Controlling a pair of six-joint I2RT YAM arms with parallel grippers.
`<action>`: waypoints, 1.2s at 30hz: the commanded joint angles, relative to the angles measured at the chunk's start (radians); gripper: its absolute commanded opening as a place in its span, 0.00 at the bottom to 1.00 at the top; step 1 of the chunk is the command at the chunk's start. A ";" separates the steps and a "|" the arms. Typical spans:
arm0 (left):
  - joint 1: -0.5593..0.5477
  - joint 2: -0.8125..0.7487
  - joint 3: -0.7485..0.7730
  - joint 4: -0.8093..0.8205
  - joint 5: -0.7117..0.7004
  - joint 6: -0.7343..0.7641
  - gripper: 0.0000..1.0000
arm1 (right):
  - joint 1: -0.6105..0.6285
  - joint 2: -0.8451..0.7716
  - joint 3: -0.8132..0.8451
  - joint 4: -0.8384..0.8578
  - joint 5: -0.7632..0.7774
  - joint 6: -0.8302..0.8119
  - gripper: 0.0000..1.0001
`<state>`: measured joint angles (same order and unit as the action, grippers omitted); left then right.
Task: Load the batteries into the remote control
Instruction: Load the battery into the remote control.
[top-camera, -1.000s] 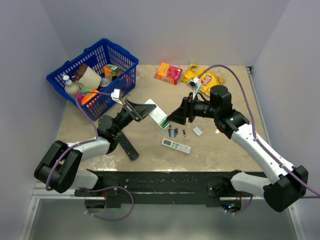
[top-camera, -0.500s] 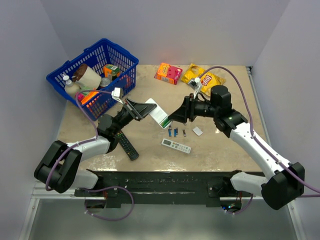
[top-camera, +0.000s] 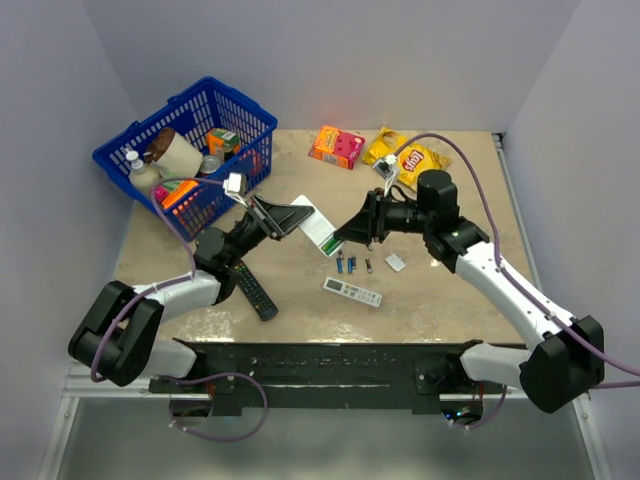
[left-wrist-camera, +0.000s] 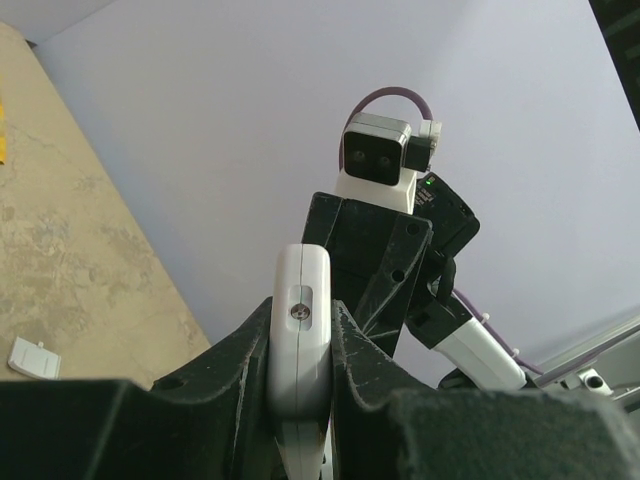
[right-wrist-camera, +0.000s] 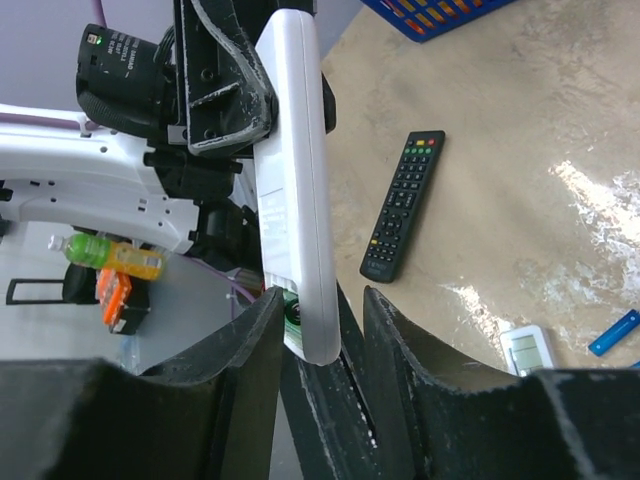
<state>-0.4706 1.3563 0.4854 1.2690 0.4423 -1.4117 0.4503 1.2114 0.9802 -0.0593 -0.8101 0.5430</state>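
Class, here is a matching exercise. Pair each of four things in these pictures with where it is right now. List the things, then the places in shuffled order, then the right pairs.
Things:
1. the remote control
2. black remote
3. batteries
4. blue basket

Places:
A. lying flat on the table, left of the slim white remote
B. clamped in the left gripper, raised off the table
C. at the table's far left corner, with groceries inside
D. loose on the table, just beyond the slim white remote

Pairs: 1-B, 2-A, 3-D, 4-C
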 joint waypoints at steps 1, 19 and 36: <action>0.006 -0.026 0.047 0.403 0.004 0.017 0.00 | -0.007 0.010 -0.008 0.045 -0.041 0.015 0.37; -0.011 -0.023 0.125 0.409 -0.074 0.045 0.00 | 0.001 0.096 -0.017 -0.014 -0.130 -0.064 0.17; -0.014 -0.016 0.147 0.383 -0.044 0.060 0.00 | 0.018 0.062 0.029 -0.135 0.081 -0.267 0.24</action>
<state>-0.4721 1.3773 0.5591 1.1343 0.4297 -1.3136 0.4526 1.2778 0.9771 -0.0486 -0.8204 0.3737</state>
